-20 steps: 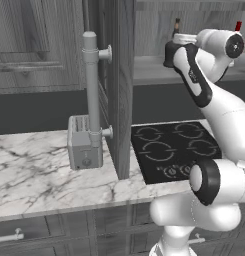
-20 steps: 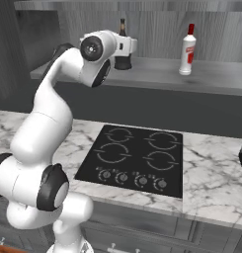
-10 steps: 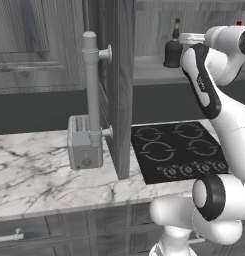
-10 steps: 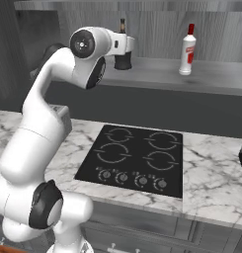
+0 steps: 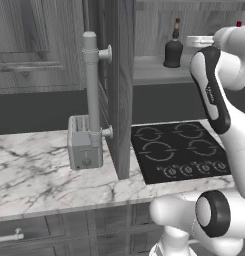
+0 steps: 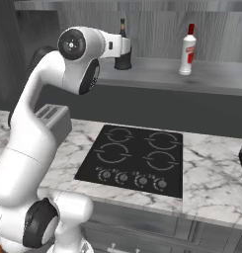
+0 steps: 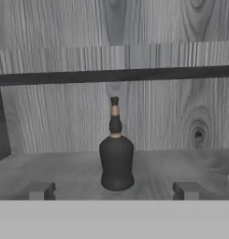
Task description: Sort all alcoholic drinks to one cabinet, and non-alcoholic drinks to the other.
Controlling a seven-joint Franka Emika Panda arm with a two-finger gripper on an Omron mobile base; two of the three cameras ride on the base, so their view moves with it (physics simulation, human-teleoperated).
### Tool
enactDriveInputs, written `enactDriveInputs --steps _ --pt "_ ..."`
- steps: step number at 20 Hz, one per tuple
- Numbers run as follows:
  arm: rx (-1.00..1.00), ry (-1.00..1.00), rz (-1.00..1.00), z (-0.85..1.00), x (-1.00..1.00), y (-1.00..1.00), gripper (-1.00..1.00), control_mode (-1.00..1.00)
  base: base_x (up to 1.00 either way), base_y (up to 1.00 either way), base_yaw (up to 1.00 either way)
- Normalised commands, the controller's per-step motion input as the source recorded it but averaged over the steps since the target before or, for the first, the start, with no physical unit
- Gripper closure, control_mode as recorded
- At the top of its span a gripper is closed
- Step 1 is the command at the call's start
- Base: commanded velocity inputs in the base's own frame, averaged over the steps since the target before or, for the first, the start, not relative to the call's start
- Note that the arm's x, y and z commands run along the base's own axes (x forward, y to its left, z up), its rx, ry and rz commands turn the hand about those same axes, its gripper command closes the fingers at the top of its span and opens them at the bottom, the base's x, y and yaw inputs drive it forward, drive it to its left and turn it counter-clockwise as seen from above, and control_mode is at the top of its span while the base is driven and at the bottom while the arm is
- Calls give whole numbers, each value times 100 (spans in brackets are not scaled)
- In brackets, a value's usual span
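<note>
Both fingers [image 7: 40,190] stand spread wide apart with nothing between them, one tip at the lower left and one at the lower right of the hand view. Ahead of them, centred in the gap but clear of both tips, the squat dark bottle [image 7: 116,156] stands upright on the grey wooden cabinet shelf [image 7: 60,170], its long thin neck rising in front of the grained back wall, below the dark edge of an upper shelf.

From the right base view the dark bottle [image 6: 123,52] sits toward the left of the open shelf [image 6: 216,81], partly hidden by the robot's white hand. Well apart from it, to the right on the same shelf, the white bottle [image 6: 187,49] with red cap and red label stands upright.

Below the shelf, the black four-burner cooktop [image 6: 135,158] is set into the marble worktop [image 6: 211,180]. In the left base view a grey toaster [image 5: 84,145] rests on the worktop just left of the opened cabinet door [image 5: 121,85], and the dark bottle [image 5: 173,47] shows on the shelf beyond it.
</note>
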Motion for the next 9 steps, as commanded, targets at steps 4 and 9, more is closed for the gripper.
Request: enactDriveInputs --steps 4,9 --pt "-3 1 0 0 -43 6 -100 -100 0 0 0" --pt "-3 1 0 -1 -46 8 -100 -100 0 0 0"
